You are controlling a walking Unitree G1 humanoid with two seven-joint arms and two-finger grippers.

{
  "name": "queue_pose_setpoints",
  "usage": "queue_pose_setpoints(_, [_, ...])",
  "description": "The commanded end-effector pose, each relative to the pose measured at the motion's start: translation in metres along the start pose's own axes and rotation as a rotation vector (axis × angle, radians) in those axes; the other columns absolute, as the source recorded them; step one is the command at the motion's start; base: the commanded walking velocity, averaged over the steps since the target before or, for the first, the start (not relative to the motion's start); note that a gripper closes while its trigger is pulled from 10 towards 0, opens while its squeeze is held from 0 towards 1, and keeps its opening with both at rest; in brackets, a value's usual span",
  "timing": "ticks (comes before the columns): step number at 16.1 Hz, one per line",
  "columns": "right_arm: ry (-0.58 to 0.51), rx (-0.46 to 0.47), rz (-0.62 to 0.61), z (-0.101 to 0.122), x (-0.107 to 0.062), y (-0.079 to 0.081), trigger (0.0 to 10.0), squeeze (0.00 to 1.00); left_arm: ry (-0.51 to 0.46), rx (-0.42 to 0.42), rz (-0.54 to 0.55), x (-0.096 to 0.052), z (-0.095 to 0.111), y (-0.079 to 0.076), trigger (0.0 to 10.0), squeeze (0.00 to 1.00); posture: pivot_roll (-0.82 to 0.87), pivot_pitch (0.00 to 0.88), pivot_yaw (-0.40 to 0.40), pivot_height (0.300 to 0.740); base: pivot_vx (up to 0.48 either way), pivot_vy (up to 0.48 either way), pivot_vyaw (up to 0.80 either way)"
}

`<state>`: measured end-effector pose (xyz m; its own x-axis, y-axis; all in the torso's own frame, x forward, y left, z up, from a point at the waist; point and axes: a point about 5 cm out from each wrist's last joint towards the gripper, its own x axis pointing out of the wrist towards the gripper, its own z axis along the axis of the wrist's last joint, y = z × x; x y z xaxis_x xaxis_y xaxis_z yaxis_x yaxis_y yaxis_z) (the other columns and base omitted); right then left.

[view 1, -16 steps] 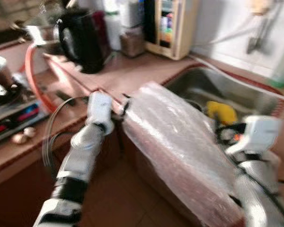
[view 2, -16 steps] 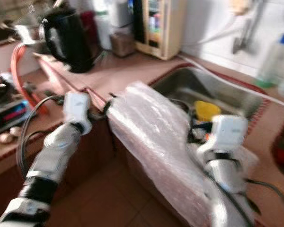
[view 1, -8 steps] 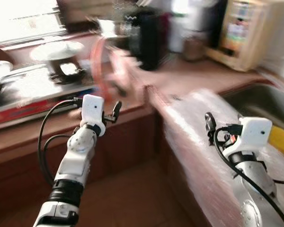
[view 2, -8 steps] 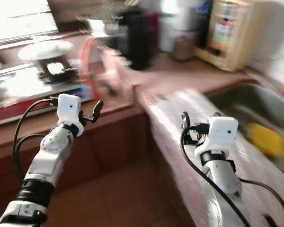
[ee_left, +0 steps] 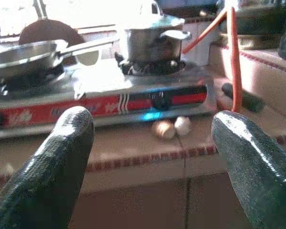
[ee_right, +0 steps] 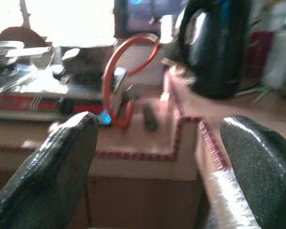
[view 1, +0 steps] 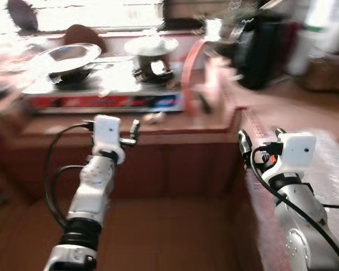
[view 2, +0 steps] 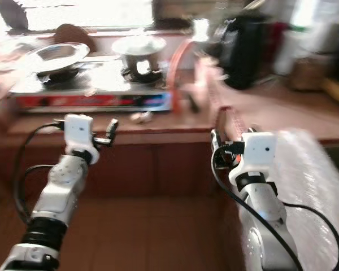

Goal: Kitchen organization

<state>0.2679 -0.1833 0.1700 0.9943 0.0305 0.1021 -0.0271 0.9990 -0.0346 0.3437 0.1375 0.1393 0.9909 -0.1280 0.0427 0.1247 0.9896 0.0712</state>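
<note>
I face a tabletop gas stove (view 1: 101, 101) on a brown tiled counter (view 1: 175, 124). A steel pan (view 1: 68, 56) and a lidded pot (view 1: 152, 48) sit on its burners. Two small pale bulbs (ee_left: 174, 128) lie on the counter in front of the stove. My left gripper (ee_left: 152, 157) is held in the air short of the counter's edge, open, with nothing between its fingers. My right gripper (ee_right: 155, 162) hovers at the counter's inner corner, also open and empty. Both arms show in the eye views, the left gripper (view 1: 133, 131) and the right gripper (view 1: 260, 140).
An orange hose (view 1: 192, 62) loops up beside the stove. A black kettle (view 1: 265, 48) and jars stand on the counter's right leg. A sheet of bubble wrap (view 1: 327, 169) drapes over the counter at the right. Brown cabinet fronts and floor lie below.
The camera has swung left: the sink and wooden rack have left the picture and the stove now shows at the upper left. Both arms stay raised in front, grippers open.
</note>
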Motion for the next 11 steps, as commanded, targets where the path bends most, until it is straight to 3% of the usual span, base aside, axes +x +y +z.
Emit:
queue_pose_setpoints(1, [-0.025, 0.018, 0.012, 0.004, 0.003, 0.003, 10.0, 0.0, -0.016, 0.017, 0.019, -0.001, 0.003, 0.006, 10.0, 0.0, 0.1, 0.0, -0.043, 0.74, 0.0, 0.0, 0.0])
queue_pose_setpoints(4, [-0.032, 0.04, 0.012, 0.003, 0.008, 0.009, 10.0, 0.0, -0.008, 0.024, 0.006, -0.002, 0.003, 0.006, 10.0, 0.0, 0.09, 0.0, -0.022, 0.74, 0.0, 0.0, 0.0])
queue_pose_setpoints(6, [-0.021, 0.043, -0.001, -0.001, 0.001, 0.01, 10.0, 0.0, 0.014, 0.025, -0.01, -0.001, -0.001, 0.003, 10.0, 0.0, 0.07, 0.0, 0.0, 0.74, 0.0, 0.126, 0.0])
queue_pose_setpoints(11, [-0.012, 0.045, -0.026, -0.005, -0.005, 0.007, 10.0, 0.0, 0.016, 0.026, -0.026, 0.002, 0.0, 0.001, 10.0, 0.0, 0.06, 0.0, 0.021, 0.74, 0.0, 0.48, 0.0])
